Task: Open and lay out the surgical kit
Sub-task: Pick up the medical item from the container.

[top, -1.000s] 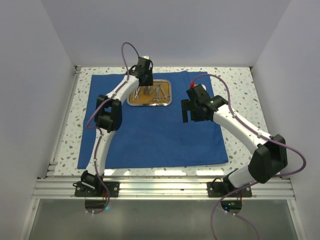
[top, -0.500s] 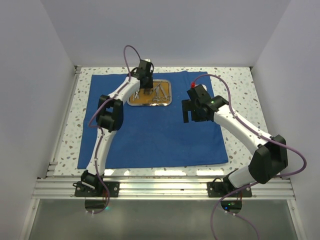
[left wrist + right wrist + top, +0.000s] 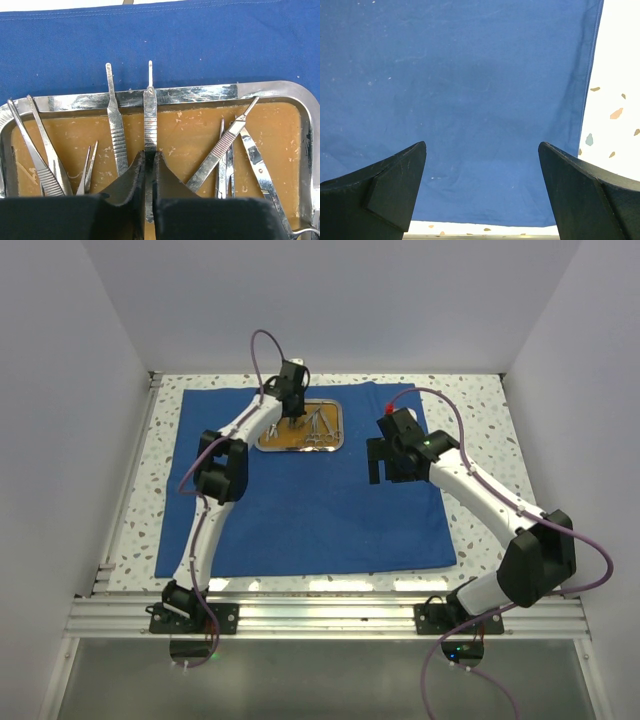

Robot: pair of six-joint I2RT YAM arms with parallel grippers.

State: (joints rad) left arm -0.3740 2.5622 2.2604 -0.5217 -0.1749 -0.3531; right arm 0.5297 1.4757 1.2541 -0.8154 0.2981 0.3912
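Left end effector (image 3: 149, 170) is seen pressed together on the flat ridged handle (image 3: 150, 120), one of the thin silvery instruments; its narrow tip is propped over the far rim of the steel tray (image 3: 200, 93). The tray is set on the far part of the spread blue cloth wrap (image 3: 200, 40), which is laid flat on the speckled worktop (image 3: 620, 75). A second handle (image 3: 116, 125) is noted just beside the gripped one on the left, tweezers (image 3: 42, 150) further left, and ring-handled clamps (image 3: 225, 145) leaning to the right. Right end effector (image 3: 482, 165) is held spread and empty above bare cloth near the cloth's right edge, well apart from the tray. Step in hand is judged to be taking hold of this instrument in the tray. Any lift should be made straight up until the tip is clear of the rim, so that the neighbouring handle is not dragged. The pinch is narrow and on smooth steel, so rotation in the grip is likely; slow travel is advised.
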